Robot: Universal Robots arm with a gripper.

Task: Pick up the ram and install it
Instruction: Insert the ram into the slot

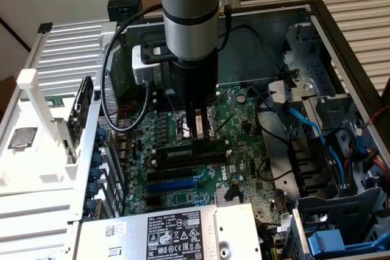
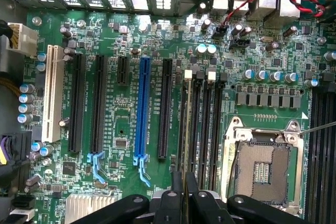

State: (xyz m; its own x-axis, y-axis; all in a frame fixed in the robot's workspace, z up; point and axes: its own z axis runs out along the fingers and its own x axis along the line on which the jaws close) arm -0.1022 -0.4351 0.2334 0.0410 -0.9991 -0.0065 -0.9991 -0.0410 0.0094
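Down inside the open computer case (image 1: pixel 341 47), about the middle of the exterior view, the robot arm (image 1: pixel 189 10) stands nearly straight up over the green motherboard (image 1: pixel 241 120), and its pincer (image 1: pixel 197 133) is clenched on the ram (image 1: pixel 173 151). From where I stand the ram is a long dark stick on edge, gripped near its middle. It runs across the board toward the exterior view's left and right, right at the memory slots (image 1: pixel 183 161). Whether it is pushed home in one or only resting on top I can't tell. Just below it in that view lies the blue slot (image 1: pixel 173 182), and lower again the grey power supply (image 1: pixel 177 232) with its white sticker. Blue cables (image 1: pixel 317 132) loop through the drive bays on the exterior view's right, and a black cable (image 1: pixel 113 108) hangs in a loop from a white box (image 1: pixel 143 65) on the wrist. Looking down from the wrist, the pincer (image 2: pixel 184 195) shows two dark fingers (image 2: pixel 177 190) pressed close with the ram (image 2: pixel 187 124) between them, seen edge-on as a thin pale line. That line runs along the memory slots (image 2: pixel 207 124), over the one on the side toward the blue slot (image 2: pixel 142 108). On the far side of the memory slots sits the bare processor socket (image 2: pixel 262 166) in its metal frame, and a white slot (image 2: pixel 51 93) lies well apart, beyond the blue one.
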